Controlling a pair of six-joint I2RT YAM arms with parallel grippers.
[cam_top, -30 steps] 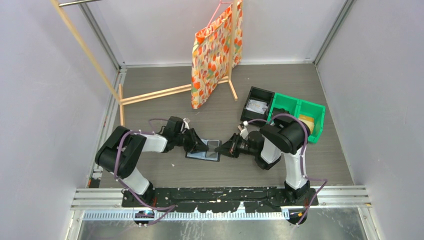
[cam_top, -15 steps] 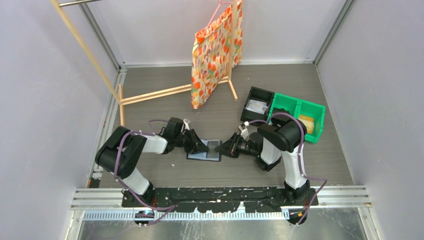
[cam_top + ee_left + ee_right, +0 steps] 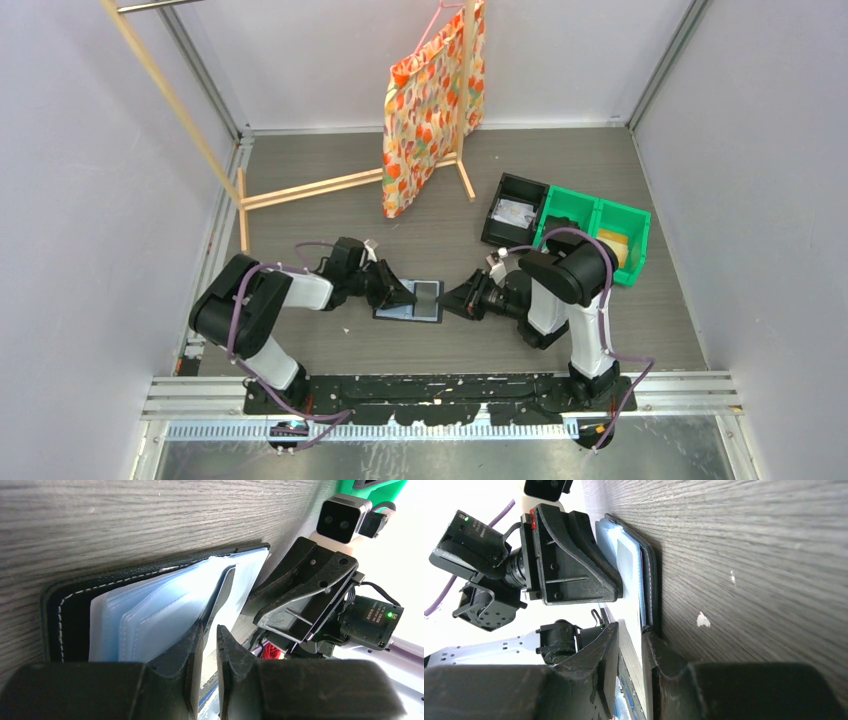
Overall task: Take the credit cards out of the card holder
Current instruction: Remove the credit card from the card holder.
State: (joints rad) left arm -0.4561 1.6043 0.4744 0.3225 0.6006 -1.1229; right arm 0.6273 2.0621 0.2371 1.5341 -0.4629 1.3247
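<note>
The card holder (image 3: 392, 311) lies open on the table between my arms, black outside with blue-grey pockets (image 3: 150, 615). A pale grey credit card (image 3: 427, 293) sits raised over its right half and shows pale blue in the right wrist view (image 3: 629, 575). My left gripper (image 3: 410, 296) comes from the left. Its jaws (image 3: 211, 627) are nearly closed on a dark-edged leaf of the holder. My right gripper (image 3: 447, 300) comes from the right at the holder's black edge (image 3: 651, 580). Its jaws (image 3: 631, 630) stand narrow around the card's near edge, with the lower finger against the table.
A black bin (image 3: 515, 208) with papers and green bins (image 3: 595, 225) stand behind the right arm. A patterned bag (image 3: 430, 100) hangs on a wooden rack (image 3: 310, 188) at the back. Walls close in on both sides. Small white specks (image 3: 703, 621) lie on the table.
The right arm has drawn back slightly to the right. The holder has shifted a little right with it, and the grey card lies squarer. The left gripper stayed in place.
</note>
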